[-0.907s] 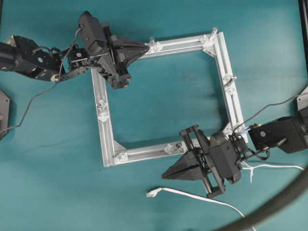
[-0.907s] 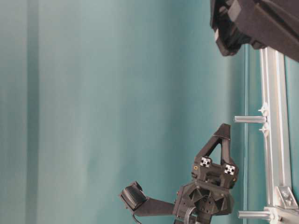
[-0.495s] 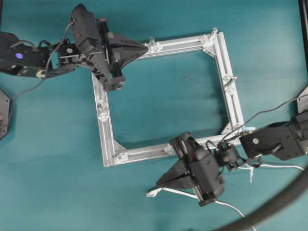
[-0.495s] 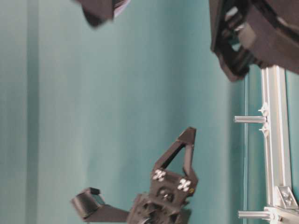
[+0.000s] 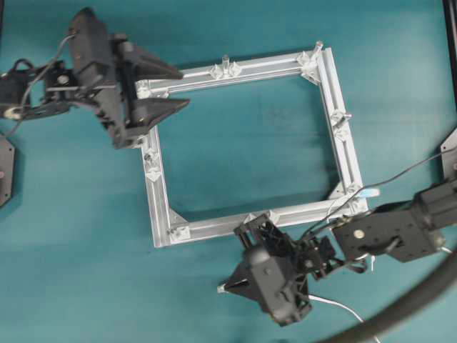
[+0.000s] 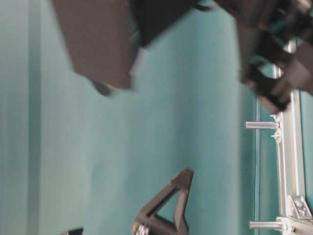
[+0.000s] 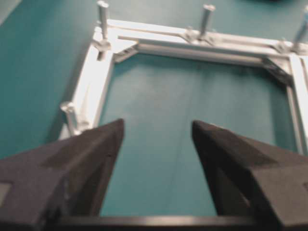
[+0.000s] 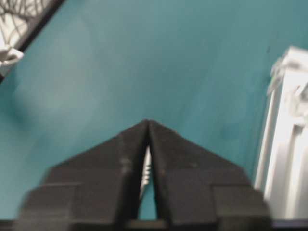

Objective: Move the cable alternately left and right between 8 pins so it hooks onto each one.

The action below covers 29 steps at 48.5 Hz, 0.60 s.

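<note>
The thin white cable (image 5: pixel 335 306) lies on the teal table (image 5: pixel 243 143) below the silver frame (image 5: pixel 343 143), its small plug end pinched between the pressed-together tips of the right gripper (image 5: pixel 227 288). The left gripper (image 5: pixel 178 87) hangs spread wide over the frame's upper-left corner, near clear upright pins (image 7: pixel 208 14).

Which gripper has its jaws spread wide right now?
The left gripper, over the frame's top-left corner; its fingers stand far apart. The right gripper, below the frame, has its fingers pinched together at the cable end.
</note>
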Tool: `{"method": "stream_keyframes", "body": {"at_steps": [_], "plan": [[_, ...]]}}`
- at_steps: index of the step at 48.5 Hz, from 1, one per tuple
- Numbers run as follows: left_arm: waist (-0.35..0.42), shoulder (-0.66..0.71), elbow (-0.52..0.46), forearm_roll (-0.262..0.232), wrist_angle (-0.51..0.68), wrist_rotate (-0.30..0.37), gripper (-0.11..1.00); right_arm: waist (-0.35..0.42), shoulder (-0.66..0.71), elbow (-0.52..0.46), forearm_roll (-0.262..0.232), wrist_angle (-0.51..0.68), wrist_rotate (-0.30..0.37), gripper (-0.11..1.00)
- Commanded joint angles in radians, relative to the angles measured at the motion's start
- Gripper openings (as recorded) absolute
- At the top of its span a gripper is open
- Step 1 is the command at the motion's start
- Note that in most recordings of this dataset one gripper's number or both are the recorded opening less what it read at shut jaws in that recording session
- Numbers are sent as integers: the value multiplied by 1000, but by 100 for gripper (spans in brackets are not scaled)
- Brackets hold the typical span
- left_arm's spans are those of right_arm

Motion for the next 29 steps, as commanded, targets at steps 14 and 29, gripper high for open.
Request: {"method": "stream_keyframes", "body": {"at_steps": [14, 29], "plan": [[-35, -225, 138, 3, 54, 5, 71, 5, 71, -126, -2, 202, 57, 67], [-34, -382, 221, 3, 147, 5, 71, 5, 97, -133, -2, 224, 58, 62]]}}
